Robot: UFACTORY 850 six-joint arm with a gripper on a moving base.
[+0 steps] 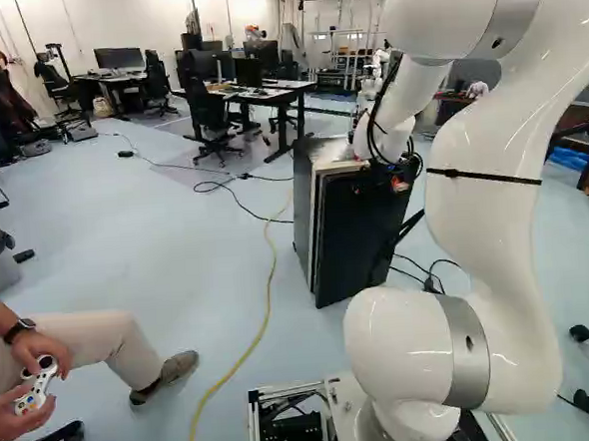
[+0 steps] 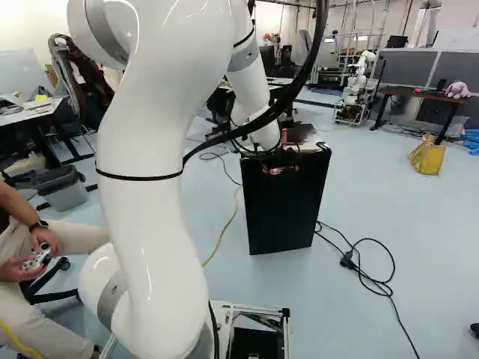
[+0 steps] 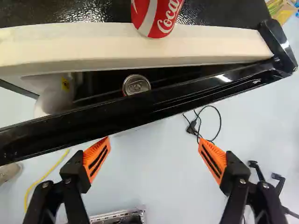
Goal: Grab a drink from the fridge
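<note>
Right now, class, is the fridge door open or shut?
Partly open: in the wrist view, a gap parts the door from the fridge's pale rim, and a can shows in it.

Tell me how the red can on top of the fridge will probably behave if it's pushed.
The red can looks rigid and smooth-walled, so it may slide under a push. It stands upright near the front edge of the fridge top, so it could drop off. Being round, it would probably roll once tipped.

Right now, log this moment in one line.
black orange-padded gripper open, empty | black fridge door ajar | silver-topped metal can in gap | red-and-white can on top
</note>
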